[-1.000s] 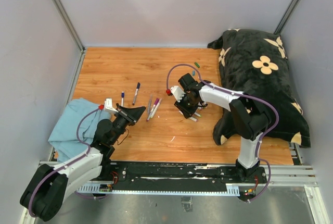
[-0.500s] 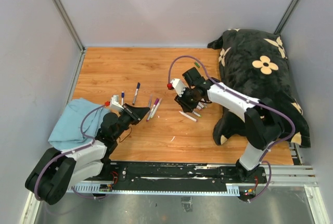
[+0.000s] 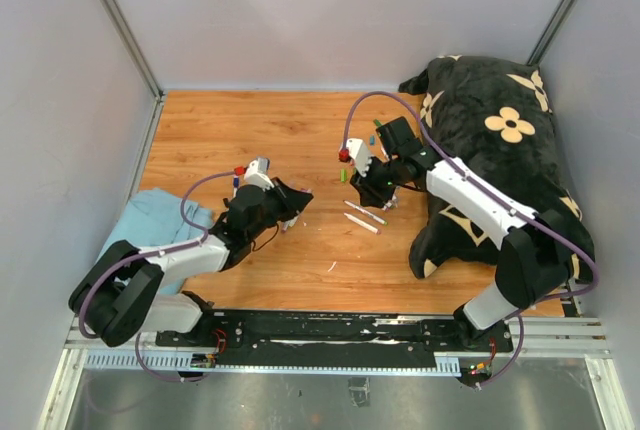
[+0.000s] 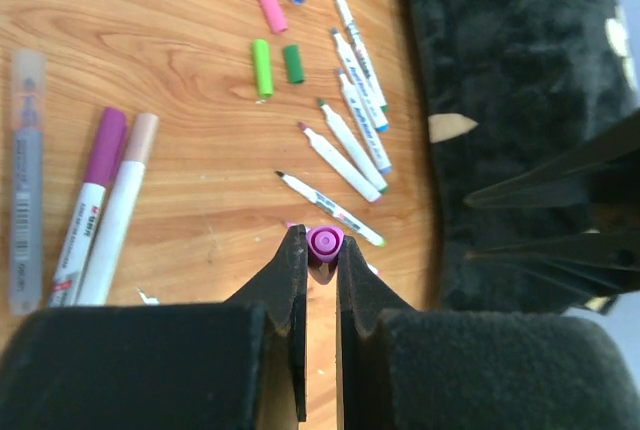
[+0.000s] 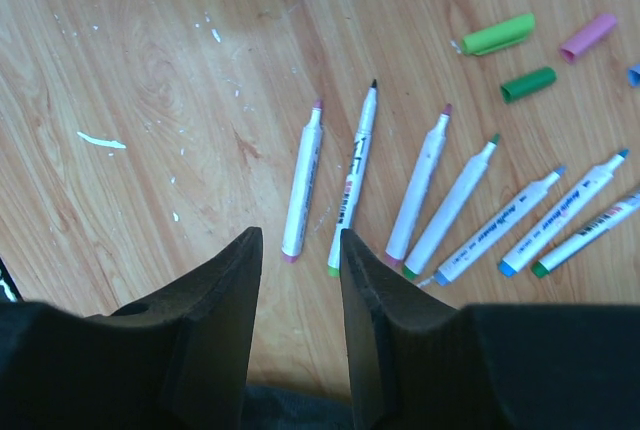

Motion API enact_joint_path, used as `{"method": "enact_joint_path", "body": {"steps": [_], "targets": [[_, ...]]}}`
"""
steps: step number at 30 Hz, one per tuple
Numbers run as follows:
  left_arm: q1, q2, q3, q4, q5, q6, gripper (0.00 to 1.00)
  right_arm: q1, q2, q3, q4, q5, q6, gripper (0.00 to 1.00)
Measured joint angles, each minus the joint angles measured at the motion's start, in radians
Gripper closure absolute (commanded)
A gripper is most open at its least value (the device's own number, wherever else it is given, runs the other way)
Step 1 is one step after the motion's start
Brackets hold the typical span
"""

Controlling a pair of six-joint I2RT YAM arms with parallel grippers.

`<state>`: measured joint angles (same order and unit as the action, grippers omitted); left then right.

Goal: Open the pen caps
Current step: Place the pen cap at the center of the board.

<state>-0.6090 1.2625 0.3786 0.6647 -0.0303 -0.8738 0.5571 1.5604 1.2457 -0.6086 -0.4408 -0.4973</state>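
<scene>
A purple cap is pinched tight in the left fingers above the counter. Loose caps in lime, dark green, pink, lavender and blue lie beside a fan of uncapped pens. The right fingers hover over them, part-open and empty.

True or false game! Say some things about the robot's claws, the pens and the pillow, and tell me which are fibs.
1. The left claw pinches a purple cap. True.
2. The right claw holds a pen. False: it is open and empty, above uncapped pens.
3. A light green cap lies loose on the table. True.
4. The pillow is red. False: it is black with pale flowers.
5. Every pen has lost its cap. False: some capped pens lie on the table.
</scene>
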Motion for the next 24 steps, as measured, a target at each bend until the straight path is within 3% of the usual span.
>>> {"method": "enact_joint_path", "body": {"steps": [11,24], "targets": [[-0.022,0.234,0.298,-0.305,-0.118,0.131,1.00,-0.058,-0.037,-0.001,-0.005,-0.054,-0.013,0.61],[-0.023,0.541,0.615,-0.474,-0.130,0.259,0.93,-0.080,-0.037,-0.006,-0.012,-0.069,-0.021,0.60]]}}
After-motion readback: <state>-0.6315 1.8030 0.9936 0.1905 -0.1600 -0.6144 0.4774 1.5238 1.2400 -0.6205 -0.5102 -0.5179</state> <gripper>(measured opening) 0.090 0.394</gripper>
